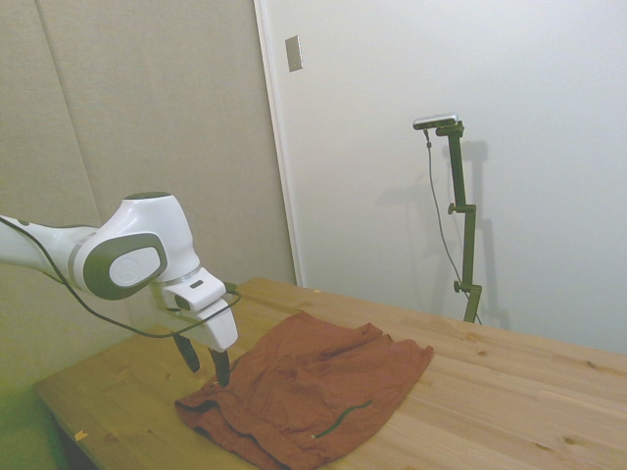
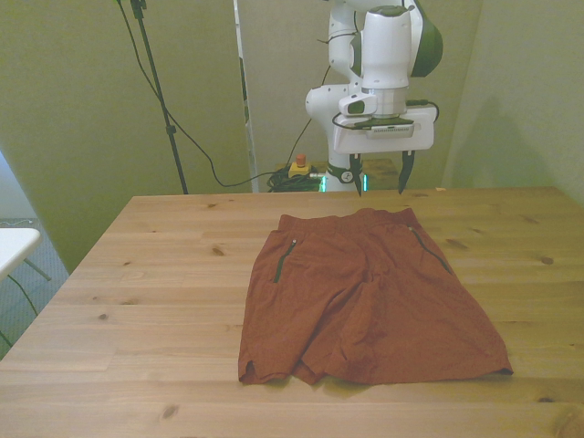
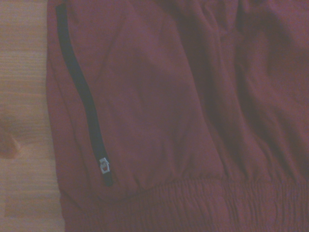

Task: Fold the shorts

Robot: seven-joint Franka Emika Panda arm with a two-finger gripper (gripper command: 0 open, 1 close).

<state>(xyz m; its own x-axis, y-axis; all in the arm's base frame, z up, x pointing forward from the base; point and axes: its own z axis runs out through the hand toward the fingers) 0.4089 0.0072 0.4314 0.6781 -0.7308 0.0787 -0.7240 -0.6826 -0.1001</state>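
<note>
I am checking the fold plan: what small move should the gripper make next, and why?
Probably move the gripper to the right in the front view, toward the right corner of the shorts' waistband. The shorts lie flat and unfolded on the table, and the open gripper hangs just above the waistband, holding nothing, so a grasp at that corner seems the first step of folding.

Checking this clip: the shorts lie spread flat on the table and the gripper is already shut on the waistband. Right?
Not quite. The shorts do lie spread flat on the table, but the gripper is open and above the waistband, holding nothing; the front view shows this.
</note>
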